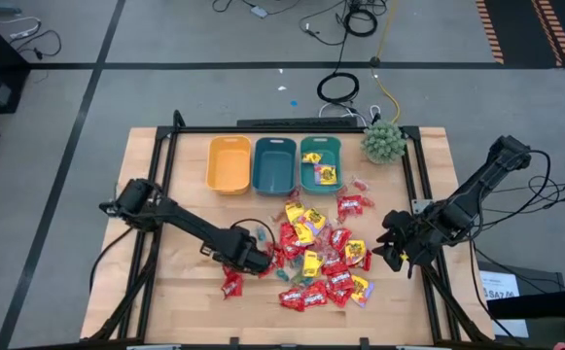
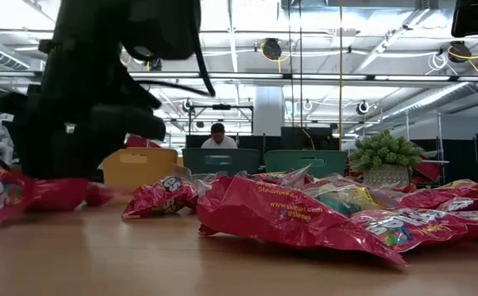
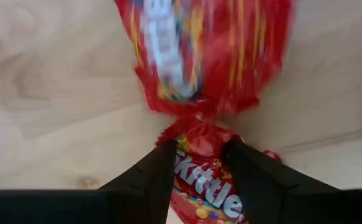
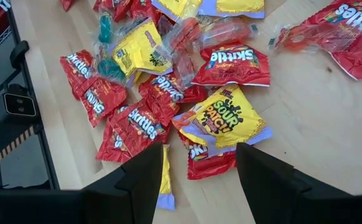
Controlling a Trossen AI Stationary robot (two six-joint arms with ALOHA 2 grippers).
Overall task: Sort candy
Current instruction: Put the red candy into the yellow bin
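We see the candy [image 1: 323, 262] heaped on the wooden table [image 1: 185, 301] in the lower centre of the high view, a loose spread of red and yellow packets with a few small clear-wrapped pieces among them. One red packet [image 1: 231, 283] lies apart at the lower left of the heap, and a yellow packet [image 1: 327, 174] sits inside the right-hand teal bin [image 1: 320, 162].

Our left gripper [image 1: 259, 261] is down at the left edge of the heap. In the left wrist view its two dark fingers [image 3: 144, 180] stand either side of a red Skittles packet [image 3: 202, 180], partly parted and closing on the wrapper between them, and a second, blurred red packet [image 3: 199, 50] lies just beyond on the bare wood.

Our right gripper [image 1: 395, 245] hangs at the right of the heap, near its edge. In the right wrist view its fingers [image 4: 144, 180] stand apart with nothing between them, above a yellow Sour Patch packet [image 4: 225, 121] and several red packets.

Along the upper middle of the high view stand the orange bin [image 1: 229, 162], a middle teal bin [image 1: 273, 163] and the right-hand one, side by side, with the green spiky plant [image 1: 384, 142] just to their right.

In the low view a person [image 2: 217, 136] sits in the room far behind the bins.
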